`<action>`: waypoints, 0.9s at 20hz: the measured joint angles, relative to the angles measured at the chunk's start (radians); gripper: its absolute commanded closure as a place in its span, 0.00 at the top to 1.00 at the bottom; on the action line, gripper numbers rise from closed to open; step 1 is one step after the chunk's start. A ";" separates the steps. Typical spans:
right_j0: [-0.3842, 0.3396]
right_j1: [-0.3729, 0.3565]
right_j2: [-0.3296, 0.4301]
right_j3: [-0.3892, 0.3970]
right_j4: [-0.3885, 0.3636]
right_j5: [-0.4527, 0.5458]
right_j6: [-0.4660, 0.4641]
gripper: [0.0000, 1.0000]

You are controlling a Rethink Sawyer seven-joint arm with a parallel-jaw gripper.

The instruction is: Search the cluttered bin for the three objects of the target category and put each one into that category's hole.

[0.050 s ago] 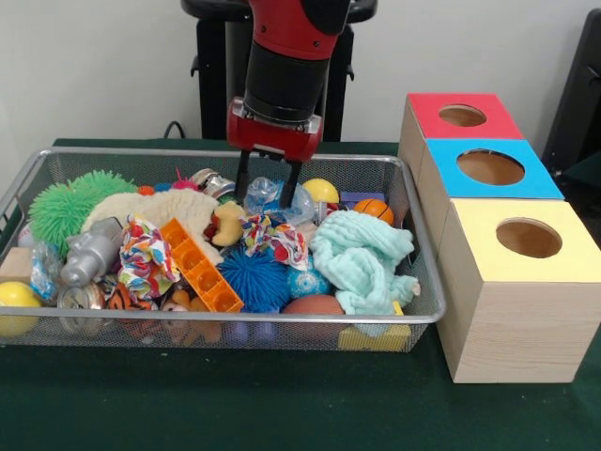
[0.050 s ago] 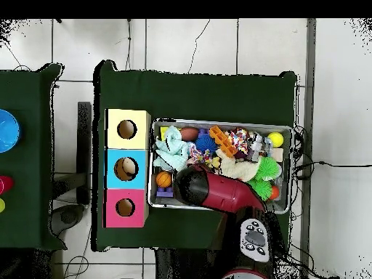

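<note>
My gripper [image 1: 266, 193] hangs open over the back middle of the wire bin [image 1: 141, 153], its two dark fingers [image 1: 242, 180] straddling a crinkly clear-blue wrapper [image 1: 264, 195]. Just below lie a yellow duck [image 1: 227, 224] and a colourful rag [image 1: 274, 237]. A yellow ball [image 1: 320, 191] and a small basketball [image 1: 374, 209] sit to its left. Three boxes with holes stand left of the bin: red [image 1: 462, 115], blue [image 1: 490, 166], yellow [image 1: 529, 237]. From overhead the arm [image 2: 211, 190] covers the gripper; something pale shows in the blue box's hole [image 2: 128, 167].
The bin also holds a green spiky ball [image 1: 66, 202], cream fleece [image 1: 160, 209], orange brick toy [image 1: 200, 266], blue spiky ball [image 1: 255, 279], mint cloth [image 1: 362, 258], silver figure [image 1: 89, 252] and a brown ball [image 1: 313, 305]. Green cloth [image 1: 235, 395] covers the table.
</note>
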 measured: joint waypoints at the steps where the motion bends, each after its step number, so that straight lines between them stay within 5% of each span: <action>1: -0.003 0.001 0.002 0.000 0.000 0.000 0.000 1.00; 18: -0.108 0.048 0.127 0.003 0.000 -0.134 0.000 1.00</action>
